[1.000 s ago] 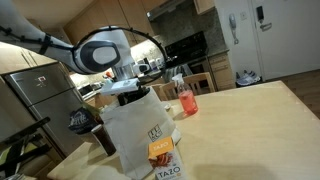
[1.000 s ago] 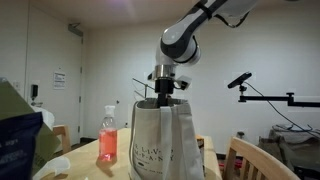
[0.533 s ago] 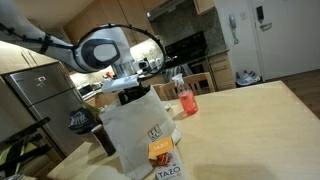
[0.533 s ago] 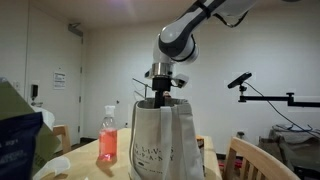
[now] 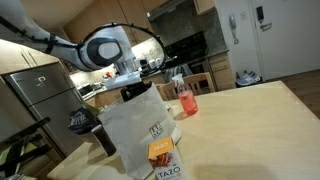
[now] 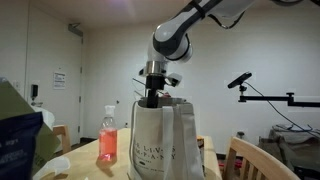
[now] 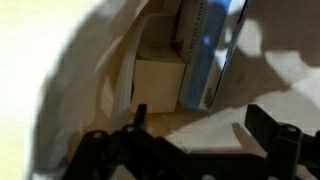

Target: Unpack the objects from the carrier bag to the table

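Gripper (image 7: 190, 150) hangs spread wide over the mouth of the carrier bag (image 5: 140, 135), tan box (image 7: 160, 85) and blue-and-white package (image 7: 207, 50) inside.

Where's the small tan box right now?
In the wrist view, the small tan box sits inside the carrier bag, between the bag's wall on the picture's left and the blue-and-white package on its right.

Wooden cabinets (image 5: 100, 12), perhaps an oven (image 5: 190, 46); white wall (image 6: 100, 50).
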Tool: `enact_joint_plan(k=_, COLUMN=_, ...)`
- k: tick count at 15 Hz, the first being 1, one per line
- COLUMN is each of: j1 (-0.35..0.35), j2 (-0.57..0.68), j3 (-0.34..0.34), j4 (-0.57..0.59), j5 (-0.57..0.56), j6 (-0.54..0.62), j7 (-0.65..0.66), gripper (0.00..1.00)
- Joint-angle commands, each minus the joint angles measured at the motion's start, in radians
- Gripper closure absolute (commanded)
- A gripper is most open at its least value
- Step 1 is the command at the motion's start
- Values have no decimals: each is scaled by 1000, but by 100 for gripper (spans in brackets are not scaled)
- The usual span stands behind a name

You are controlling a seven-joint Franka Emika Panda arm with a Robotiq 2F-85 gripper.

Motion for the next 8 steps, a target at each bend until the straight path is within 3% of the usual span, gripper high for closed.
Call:
enact_joint_plan(k=1, j1=-4, j2=36, j3=18, j4=82, j5=-27, j6=-36, j7=10, gripper=0)
enact_joint_plan(k=8, j1=1, j2=55, j3=28, j4=136, j5=-40, j6=-35, j7=13, gripper=0)
